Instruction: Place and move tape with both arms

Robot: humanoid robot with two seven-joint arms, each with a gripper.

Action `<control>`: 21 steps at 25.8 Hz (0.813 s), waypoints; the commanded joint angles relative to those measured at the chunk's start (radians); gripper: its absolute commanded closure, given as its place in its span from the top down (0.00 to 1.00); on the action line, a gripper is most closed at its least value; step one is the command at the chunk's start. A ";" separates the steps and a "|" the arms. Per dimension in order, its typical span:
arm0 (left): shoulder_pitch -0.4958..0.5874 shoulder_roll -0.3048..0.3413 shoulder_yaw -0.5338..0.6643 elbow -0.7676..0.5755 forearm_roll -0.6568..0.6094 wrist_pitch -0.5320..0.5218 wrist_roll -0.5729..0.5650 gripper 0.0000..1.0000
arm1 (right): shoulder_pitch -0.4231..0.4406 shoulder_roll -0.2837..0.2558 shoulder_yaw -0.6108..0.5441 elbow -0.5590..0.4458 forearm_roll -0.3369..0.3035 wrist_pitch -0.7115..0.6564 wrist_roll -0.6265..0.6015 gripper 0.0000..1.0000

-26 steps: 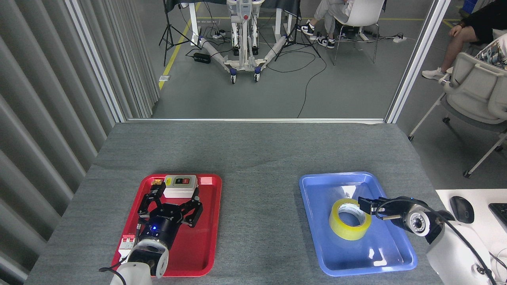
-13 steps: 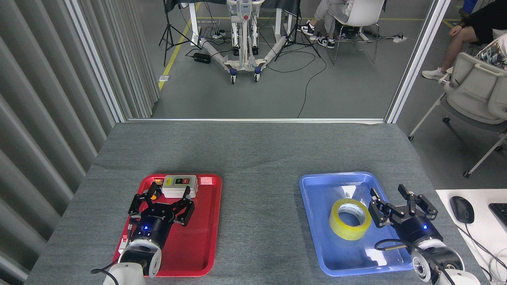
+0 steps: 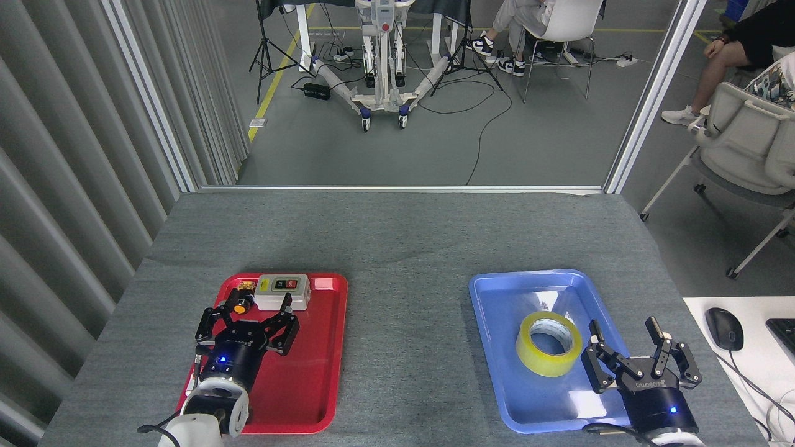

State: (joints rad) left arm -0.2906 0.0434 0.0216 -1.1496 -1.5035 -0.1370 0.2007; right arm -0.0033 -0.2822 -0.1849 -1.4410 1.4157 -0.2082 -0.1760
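Here's the table (image 3: pixel 397 248), covered edge to edge in a grey, felt-like surface, wide and mostly bare across its far half. Two trays sit directly on it, both toward the near edge and well apart from each other. On the left, a red tray (image 3: pixel 323 347), glossy, its long side running away from us. Over on the right, a blue tray (image 3: pixel 497 310), same rounded-corner shape, turned slightly askew so its far end leans left. Between them runs a broad strip of open grey cloth. A faint crease shadows the cloth across the middle.
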 commanded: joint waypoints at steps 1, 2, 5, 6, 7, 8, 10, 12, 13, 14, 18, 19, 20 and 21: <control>-0.001 0.000 0.001 0.001 0.006 0.002 0.000 1.00 | 0.003 0.054 -0.019 -0.007 -0.006 0.036 0.072 0.99; -0.001 0.000 0.001 0.001 0.006 0.002 0.000 1.00 | 0.002 0.067 -0.022 -0.010 -0.006 0.044 0.079 0.99; 0.001 0.000 0.001 0.001 0.014 0.005 0.000 1.00 | 0.002 0.097 -0.024 -0.010 -0.007 0.066 0.084 0.99; 0.001 0.000 0.001 -0.001 0.017 0.005 0.000 1.00 | 0.003 0.095 -0.024 -0.010 -0.012 0.066 0.084 0.99; 0.001 0.000 0.000 -0.004 0.020 0.005 -0.001 1.00 | 0.003 0.097 -0.024 -0.010 -0.024 0.066 0.084 0.99; 0.001 0.000 0.001 -0.004 0.022 0.004 -0.001 1.00 | 0.003 0.095 -0.024 -0.010 -0.057 0.064 0.086 0.99; -0.001 0.000 0.001 0.002 0.022 0.002 -0.001 1.00 | 0.003 0.086 -0.022 -0.010 -0.118 0.056 0.089 1.00; -0.001 0.000 0.000 0.001 0.022 0.000 -0.003 1.00 | 0.003 0.080 -0.021 -0.010 -0.123 0.050 0.089 1.00; 0.001 -0.002 0.000 0.001 0.022 0.000 -0.003 1.00 | 0.003 0.080 -0.019 -0.009 -0.121 0.049 0.089 1.00; 0.001 -0.002 0.000 -0.001 0.022 -0.001 -0.003 1.00 | 0.003 0.080 -0.015 -0.007 -0.115 0.049 0.089 1.00; 0.001 0.000 -0.002 0.004 0.022 -0.007 -0.001 1.00 | 0.006 0.072 -0.005 -0.001 -0.101 0.055 0.086 1.00; -0.002 0.001 0.000 0.005 0.022 -0.007 -0.003 1.00 | 0.000 0.072 -0.005 0.004 -0.106 0.059 0.082 1.00; -0.002 0.003 0.000 0.004 0.022 -0.007 -0.003 1.00 | -0.004 0.069 -0.005 0.008 -0.115 0.061 0.079 1.00; -0.002 0.004 0.000 0.004 0.022 -0.007 -0.001 1.00 | -0.009 0.067 -0.005 0.014 -0.118 0.062 0.078 1.00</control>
State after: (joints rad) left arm -0.2907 0.0442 0.0214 -1.1465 -1.4818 -0.1420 0.1979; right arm -0.0025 -0.2096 -0.1918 -1.4383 1.3081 -0.1533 -0.0838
